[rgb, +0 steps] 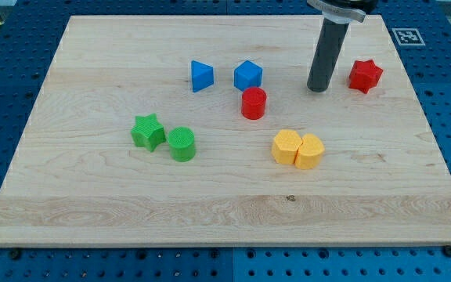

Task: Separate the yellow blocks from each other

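Two yellow blocks lie side by side and touching, right of the board's centre: a yellow hexagon-like block (286,146) on the left and a yellow rounded block (309,151) on the right. My tip (316,88) rests on the board toward the view's top right, well above the yellow pair and left of a red star block (365,75). It touches no block.
A red cylinder (254,103) stands above and left of the yellow pair. A blue cube (247,75) and a blue triangular block (201,76) sit near the top centre. A green star (148,131) and green cylinder (182,144) sit at the left. The wooden board (225,219) lies on a blue pegboard.
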Motion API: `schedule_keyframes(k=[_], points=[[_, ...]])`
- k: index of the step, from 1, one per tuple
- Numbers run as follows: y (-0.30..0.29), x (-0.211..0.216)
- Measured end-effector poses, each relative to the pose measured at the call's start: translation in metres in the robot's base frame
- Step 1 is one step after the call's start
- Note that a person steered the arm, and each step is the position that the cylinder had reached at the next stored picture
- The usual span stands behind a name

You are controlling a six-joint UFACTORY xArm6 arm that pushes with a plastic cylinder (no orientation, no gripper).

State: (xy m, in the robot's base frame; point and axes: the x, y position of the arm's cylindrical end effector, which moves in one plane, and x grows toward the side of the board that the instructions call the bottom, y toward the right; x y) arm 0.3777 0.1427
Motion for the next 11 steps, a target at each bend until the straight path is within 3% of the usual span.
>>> schedule_keyframes(k=[5,7,10,11], points=[[-0.043,0.067],[-0.046,0.126],[-0.045,0.116],[-0.066,0.147]])
